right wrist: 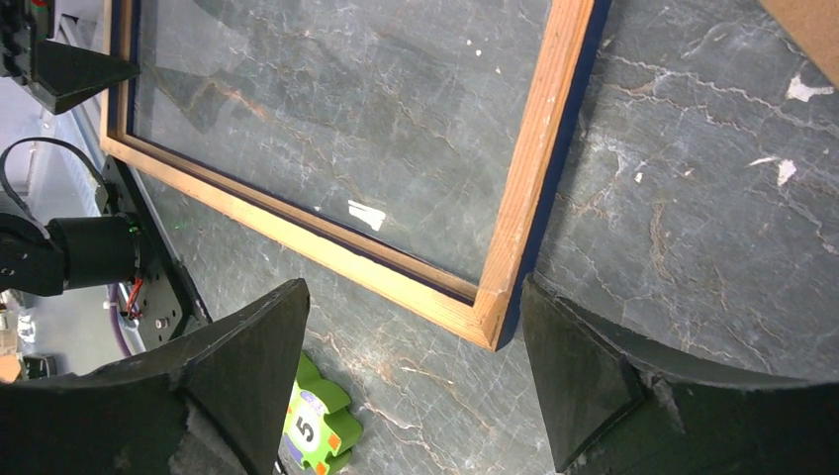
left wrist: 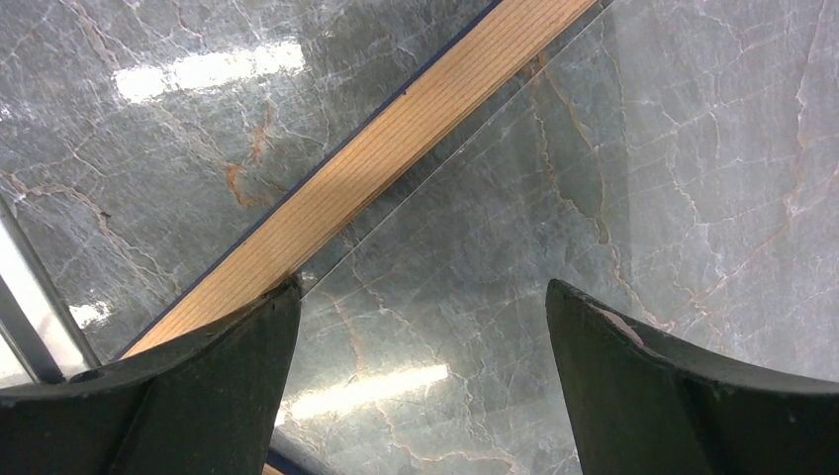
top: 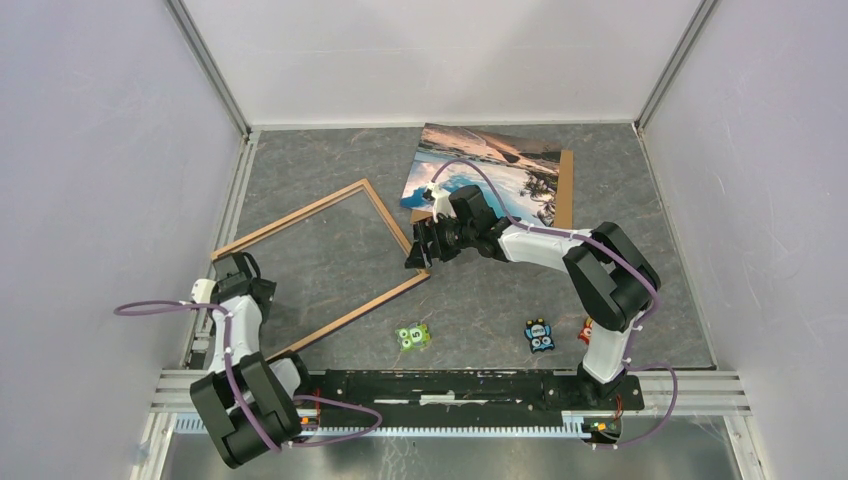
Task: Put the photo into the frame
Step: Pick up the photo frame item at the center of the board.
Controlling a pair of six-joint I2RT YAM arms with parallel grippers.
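Note:
The frame (top: 288, 220) lies back up on the grey table, light wood rails around a clear pane, its dark blue front edge showing underneath. The photo (top: 530, 165) lies picture up at the back, on a brown cardboard board (top: 566, 190). My right gripper (top: 418, 255) is open and empty, hovering over the frame's near right corner (right wrist: 490, 319), which sits between its fingertips (right wrist: 416, 297). My left gripper (top: 240, 270) is open and empty over the frame's left corner. In the left wrist view (left wrist: 420, 297) its left finger (left wrist: 247, 336) is at the wooden rail (left wrist: 396, 148).
A green number-5 puzzle toy (top: 413, 337) lies just below the frame's right corner, also in the right wrist view (right wrist: 317, 426). A blue toy (top: 539, 336) and a red one (top: 585, 330) lie near the right arm's base. Walls enclose the table on three sides.

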